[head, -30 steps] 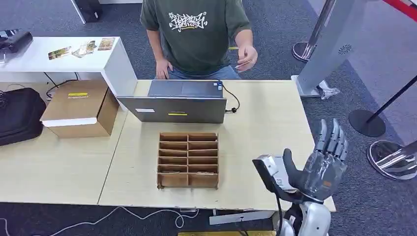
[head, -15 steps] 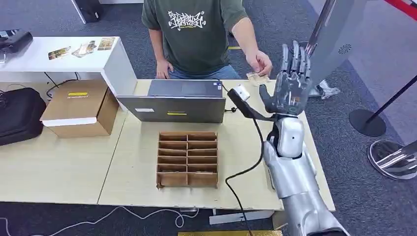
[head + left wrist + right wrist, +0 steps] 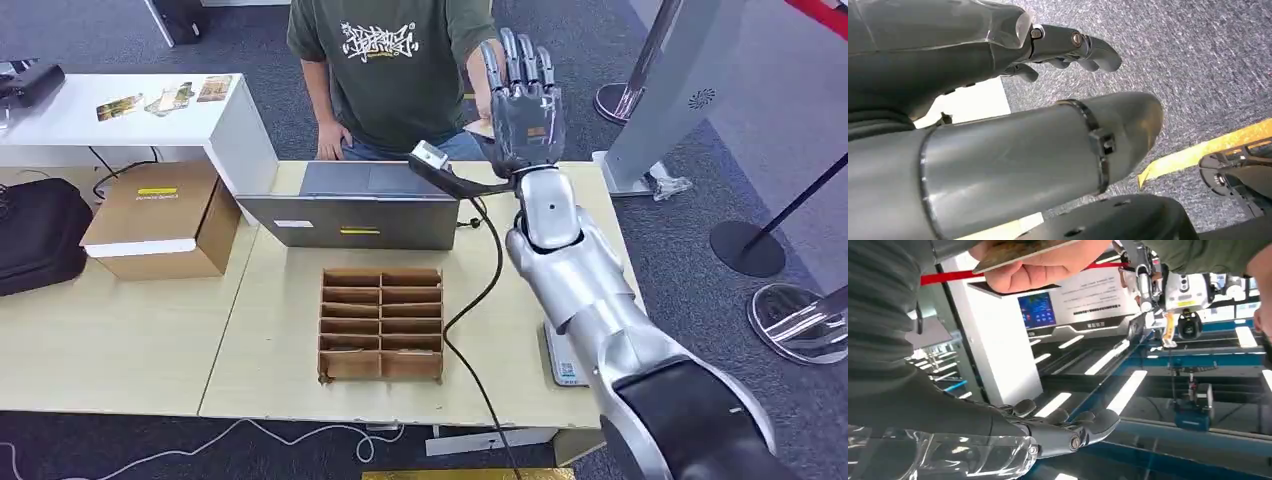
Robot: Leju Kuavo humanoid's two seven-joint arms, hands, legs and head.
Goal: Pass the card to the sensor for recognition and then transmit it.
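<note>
The right hand [image 3: 522, 100] was raised beyond the table's far edge [image 3: 540, 165], fingers straight, apart and empty. A person's hand [image 3: 1043, 267] held the card [image 3: 1013, 252] just beside it. The left hand [image 3: 998, 65] hung over carpet, fingers nearly straight, empty.

Bright even light; wrist views blurred close-up.
</note>
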